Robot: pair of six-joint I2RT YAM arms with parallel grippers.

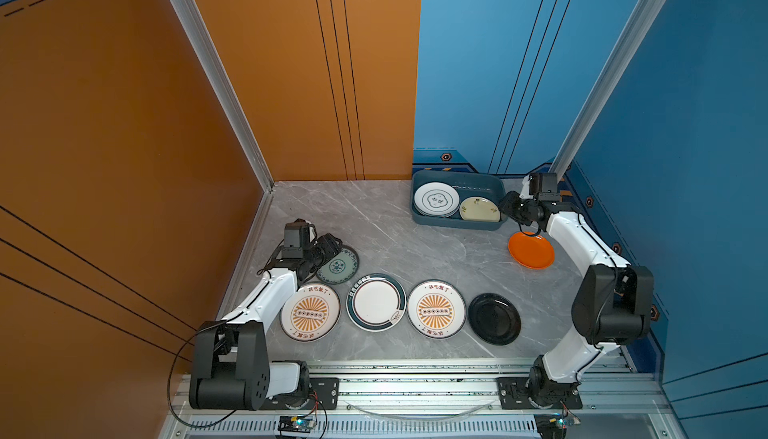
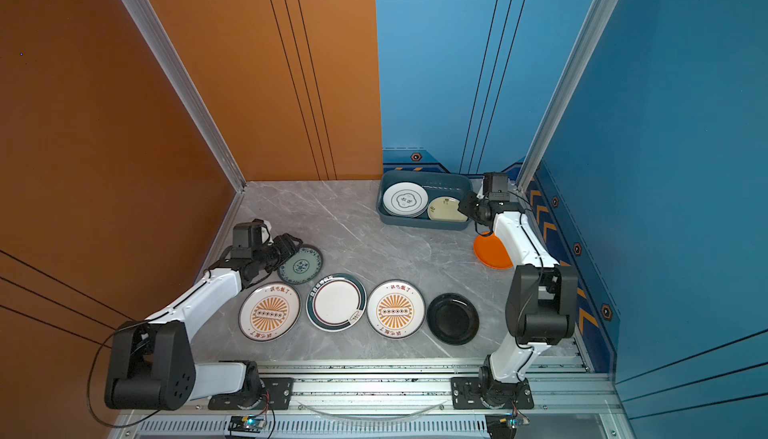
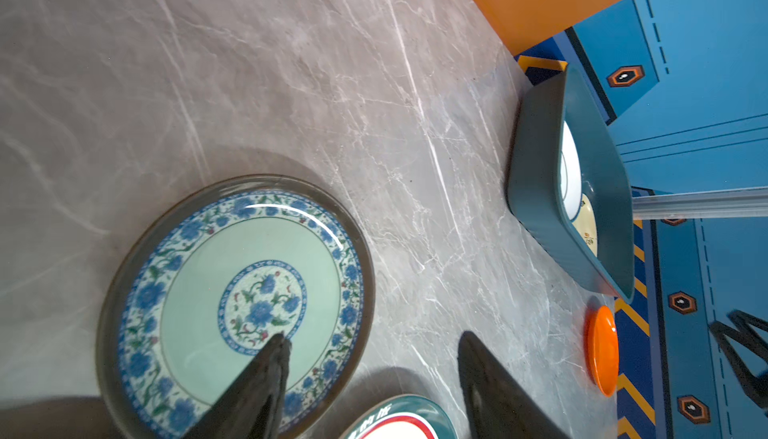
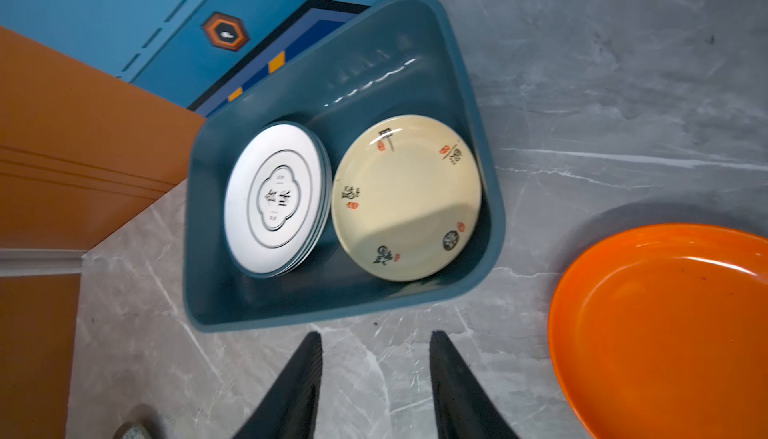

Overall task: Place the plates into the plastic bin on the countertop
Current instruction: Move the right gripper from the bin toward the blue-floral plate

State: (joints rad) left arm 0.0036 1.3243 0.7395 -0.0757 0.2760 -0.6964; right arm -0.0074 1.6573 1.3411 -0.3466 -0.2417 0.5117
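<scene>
Because the teal patterned plate (image 3: 249,291) lies flat on the countertop (image 1: 374,225), I judge that only its raised rim gives a hold. It looks stiff and glossy, so it is probably slippery and breakable. A pinch across the rim, one finger inside and one outside, seems safest. The left gripper (image 3: 374,336) stands open astride that rim, one finger over the plate and one over bare countertop, not yet closed. Nearer the robot lie two sunburst plates (image 1: 310,312), the teal-rimmed plate (image 1: 376,302) between them, and the black plate (image 1: 494,319), all flat too. The orange plate (image 1: 531,250) lies just beside the plastic bin (image 1: 457,223), which holds a white stack (image 1: 436,199) and the yellow plate (image 1: 480,209). The right gripper (image 4: 375,334) hangs open and empty just beside the bin, over bare countertop.
</scene>
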